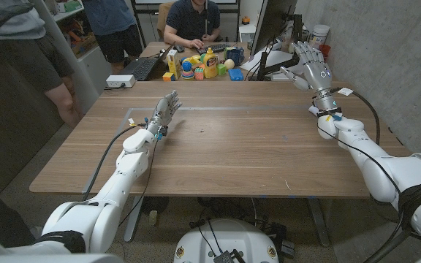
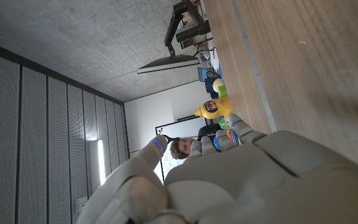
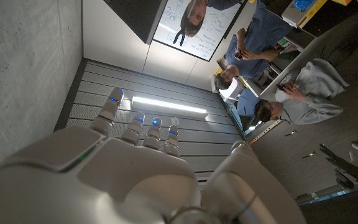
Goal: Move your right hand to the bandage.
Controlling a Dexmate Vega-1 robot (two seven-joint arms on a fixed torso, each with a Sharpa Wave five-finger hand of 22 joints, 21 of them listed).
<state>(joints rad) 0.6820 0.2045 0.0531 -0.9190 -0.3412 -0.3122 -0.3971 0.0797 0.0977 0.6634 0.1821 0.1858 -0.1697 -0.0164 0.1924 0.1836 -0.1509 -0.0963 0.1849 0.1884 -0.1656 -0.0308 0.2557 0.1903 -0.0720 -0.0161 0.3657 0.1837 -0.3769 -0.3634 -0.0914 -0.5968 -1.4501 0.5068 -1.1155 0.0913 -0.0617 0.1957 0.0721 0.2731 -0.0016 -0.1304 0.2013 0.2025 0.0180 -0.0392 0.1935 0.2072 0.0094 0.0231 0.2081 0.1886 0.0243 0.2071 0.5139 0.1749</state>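
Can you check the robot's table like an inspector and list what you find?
Surface: wooden table, mostly bare, with a faint outline marked on it.
Job's things: I cannot make out the bandage; there is one tiny speck, too small to tell.
Clutter: yellow bottle among toys, laptop and white box at the far edge.
Hands: left hand has fingers apart and holds nothing; right hand is raised with fingers spread and holds nothing.
Cables: black cable along the left arm; another cable by the right arm.
Surroundings: people behind the table; concrete wall.
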